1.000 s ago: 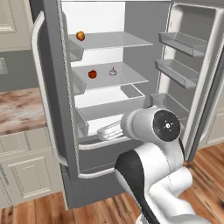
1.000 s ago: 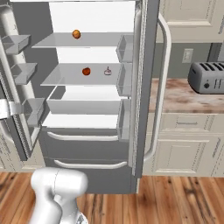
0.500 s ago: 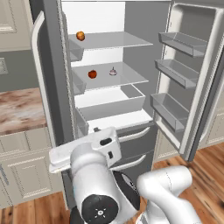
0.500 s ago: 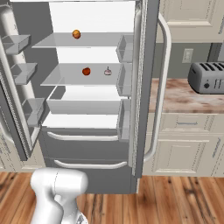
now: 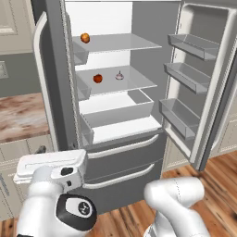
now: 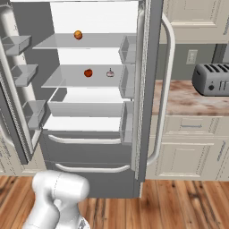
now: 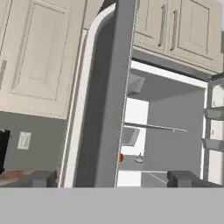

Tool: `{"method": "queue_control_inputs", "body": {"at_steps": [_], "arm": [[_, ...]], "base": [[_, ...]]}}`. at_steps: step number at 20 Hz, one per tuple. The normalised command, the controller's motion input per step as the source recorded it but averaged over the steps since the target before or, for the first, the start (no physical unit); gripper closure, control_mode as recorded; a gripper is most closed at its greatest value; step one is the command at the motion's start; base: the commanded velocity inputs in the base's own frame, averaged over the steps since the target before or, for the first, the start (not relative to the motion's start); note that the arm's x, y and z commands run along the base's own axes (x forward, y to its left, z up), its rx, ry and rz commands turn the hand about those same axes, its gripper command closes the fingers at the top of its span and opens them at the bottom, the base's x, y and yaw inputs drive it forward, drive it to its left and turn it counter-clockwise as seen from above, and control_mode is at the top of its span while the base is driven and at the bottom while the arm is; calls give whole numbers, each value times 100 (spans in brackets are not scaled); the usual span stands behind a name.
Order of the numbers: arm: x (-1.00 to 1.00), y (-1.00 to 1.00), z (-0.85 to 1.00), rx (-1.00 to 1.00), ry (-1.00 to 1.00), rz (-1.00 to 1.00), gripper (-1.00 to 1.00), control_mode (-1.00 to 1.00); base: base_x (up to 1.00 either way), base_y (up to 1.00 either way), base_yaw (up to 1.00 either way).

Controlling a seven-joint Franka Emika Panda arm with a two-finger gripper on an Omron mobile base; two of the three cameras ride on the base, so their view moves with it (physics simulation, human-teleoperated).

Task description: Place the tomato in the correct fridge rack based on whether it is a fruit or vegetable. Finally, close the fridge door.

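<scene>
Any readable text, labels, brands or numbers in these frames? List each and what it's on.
None. No readable words, numbers or logos anywhere.
Fridge: plain grey doors and drawers, no brand mark.
Toaster: no lettering visible.
Wall outlet: blank plate.
Tomato and the orange fruit on the shelves: no stickers.

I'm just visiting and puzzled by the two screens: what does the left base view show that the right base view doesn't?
Left base view alone: the inside of the fridge's right door with its three bins, and the arm's hand end low at the left. Right base view alone: a toaster on the marble counter, and a wall outlet above it. Both share the open fridge's shelves, with an orange fruit on the top shelf, and the tomato beside a small pale item on the shelf below.
</scene>
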Motion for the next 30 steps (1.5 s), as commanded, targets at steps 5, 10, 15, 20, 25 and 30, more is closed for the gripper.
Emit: {"method": "queue_control_inputs", "body": {"at_steps": [5, 10, 15, 20, 25, 30], "arm": [[85, 59, -18, 0, 0, -26, -100, -100], [80, 51, -17, 0, 0, -23, -100, -100], [61, 48, -17, 0, 0, -20, -100, -100], [74, 42, -17, 0, 0, -19, -100, -100], [44, 7, -7, -2, 0, -11, -100, -100], [-1, -50, 0, 6, -1, -3, -100, -100]], "base": [[0, 0, 0], [0, 0, 0], [0, 0, 0], [0, 0, 0], [0, 0, 0], [0, 0, 0]]}}
